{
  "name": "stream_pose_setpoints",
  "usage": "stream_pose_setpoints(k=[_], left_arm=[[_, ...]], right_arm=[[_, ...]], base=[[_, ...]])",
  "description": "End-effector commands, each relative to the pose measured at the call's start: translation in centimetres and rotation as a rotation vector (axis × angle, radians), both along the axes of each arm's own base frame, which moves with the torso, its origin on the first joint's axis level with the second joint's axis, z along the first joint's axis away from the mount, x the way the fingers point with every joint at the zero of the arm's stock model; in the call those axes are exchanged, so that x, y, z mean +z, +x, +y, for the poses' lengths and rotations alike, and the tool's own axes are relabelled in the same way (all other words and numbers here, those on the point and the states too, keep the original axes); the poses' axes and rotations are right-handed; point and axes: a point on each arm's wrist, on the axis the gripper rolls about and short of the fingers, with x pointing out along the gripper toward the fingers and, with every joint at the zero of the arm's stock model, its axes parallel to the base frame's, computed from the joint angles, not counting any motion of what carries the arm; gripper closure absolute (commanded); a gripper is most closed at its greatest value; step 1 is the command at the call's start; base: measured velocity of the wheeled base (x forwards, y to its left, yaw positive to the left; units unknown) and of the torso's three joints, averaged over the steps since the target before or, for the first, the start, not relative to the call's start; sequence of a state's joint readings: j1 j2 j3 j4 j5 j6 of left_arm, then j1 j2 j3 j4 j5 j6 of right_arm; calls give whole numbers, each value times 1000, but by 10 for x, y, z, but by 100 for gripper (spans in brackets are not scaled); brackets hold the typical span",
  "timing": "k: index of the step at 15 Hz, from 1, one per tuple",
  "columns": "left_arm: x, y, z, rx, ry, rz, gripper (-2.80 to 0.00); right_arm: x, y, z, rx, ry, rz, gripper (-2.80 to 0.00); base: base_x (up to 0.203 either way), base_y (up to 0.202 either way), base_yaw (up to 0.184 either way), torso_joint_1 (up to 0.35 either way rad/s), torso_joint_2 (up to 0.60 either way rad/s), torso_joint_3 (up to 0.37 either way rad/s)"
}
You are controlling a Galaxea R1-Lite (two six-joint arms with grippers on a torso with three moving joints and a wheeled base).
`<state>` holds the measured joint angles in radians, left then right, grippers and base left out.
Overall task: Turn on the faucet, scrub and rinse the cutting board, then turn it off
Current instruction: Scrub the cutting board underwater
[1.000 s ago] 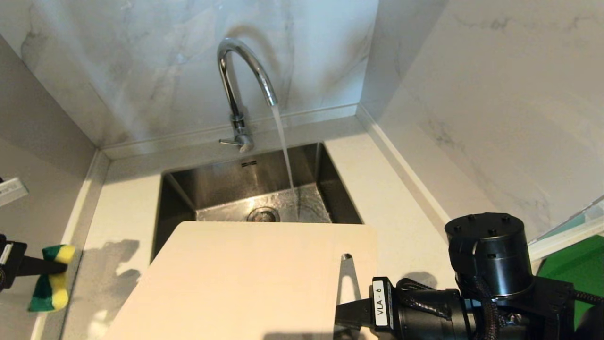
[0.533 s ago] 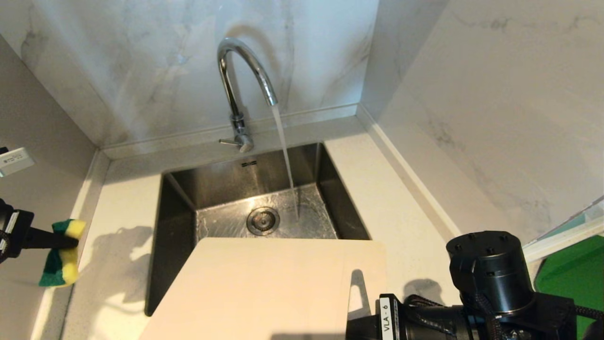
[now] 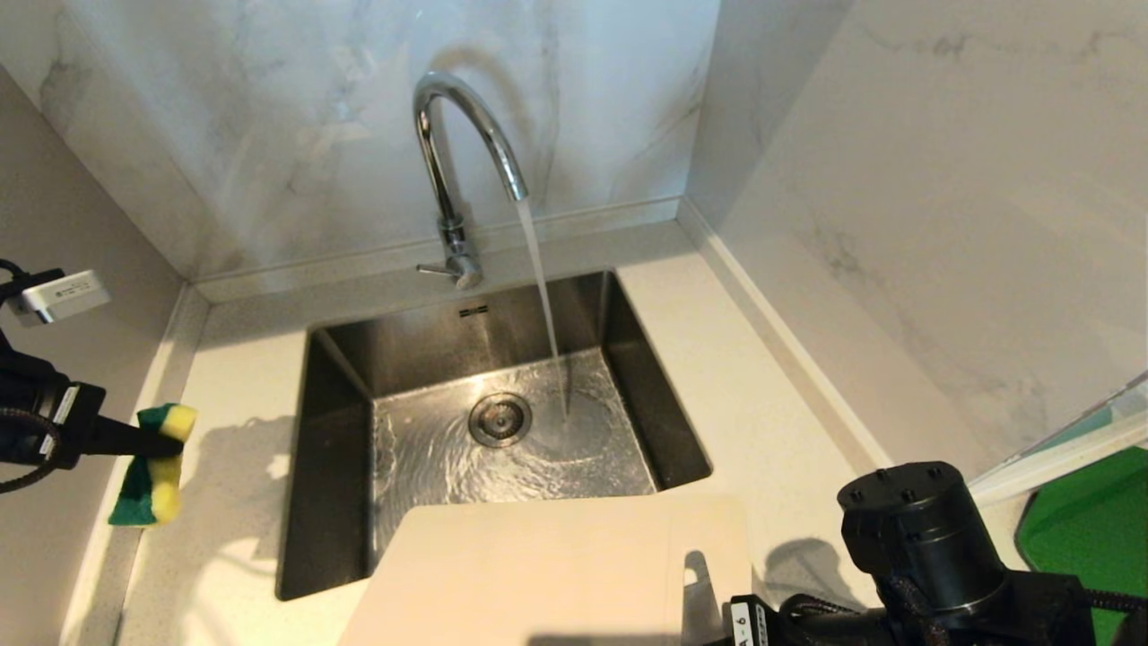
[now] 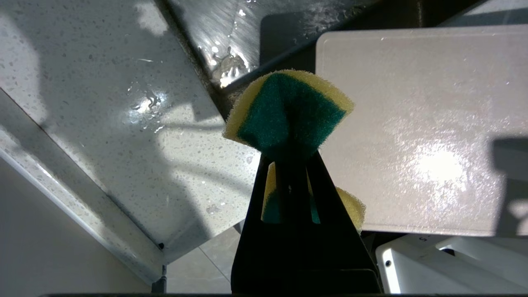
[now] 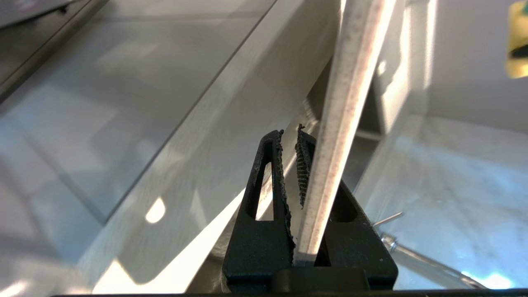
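faucet (image 3: 466,161) running | right gripper (image 5: 291,165) clamps cutting board (image 3: 547,574)

Left gripper (image 4: 291,165) clamped tight on a folded green-and-yellow sponge (image 4: 288,113), hanging above the wet speckled counter (image 4: 123,103). The pale cutting board (image 4: 412,123) glistens just beyond it, next to the steel sink (image 4: 231,33).

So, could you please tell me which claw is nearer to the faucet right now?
Left. The left claw, gripping the sponge, hangs over the counter left of the sink, nearer the faucet. The right claw holds the cutting board further off.
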<state>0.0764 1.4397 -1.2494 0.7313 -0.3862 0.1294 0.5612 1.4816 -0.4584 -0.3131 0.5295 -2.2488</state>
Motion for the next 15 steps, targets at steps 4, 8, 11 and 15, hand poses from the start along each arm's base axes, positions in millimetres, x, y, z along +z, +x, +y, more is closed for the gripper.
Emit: stream_pose_setpoints(k=[4, 8, 11, 15], left_arm=[[-5, 5, -5, -28, -9, 25, 0], [-6, 7, -19, -48, -39, 53, 0], [-10, 10, -26, -61, -53, 83, 0], [-10, 11, -42, -99, -76, 101, 0]], right_arm=[[38, 10, -16, -44, -82, -69, 0], [58, 18, -14, -49, -60, -120, 0], [70, 19, -13, -51, -34, -163, 0], [76, 20, -12, -44, -22, -185, 0]], base=[[0, 0, 0, 0, 0, 0], [0, 0, 0, 0, 0, 0], [0, 0, 0, 0, 0, 0], [0, 0, 0, 0, 0, 0]])
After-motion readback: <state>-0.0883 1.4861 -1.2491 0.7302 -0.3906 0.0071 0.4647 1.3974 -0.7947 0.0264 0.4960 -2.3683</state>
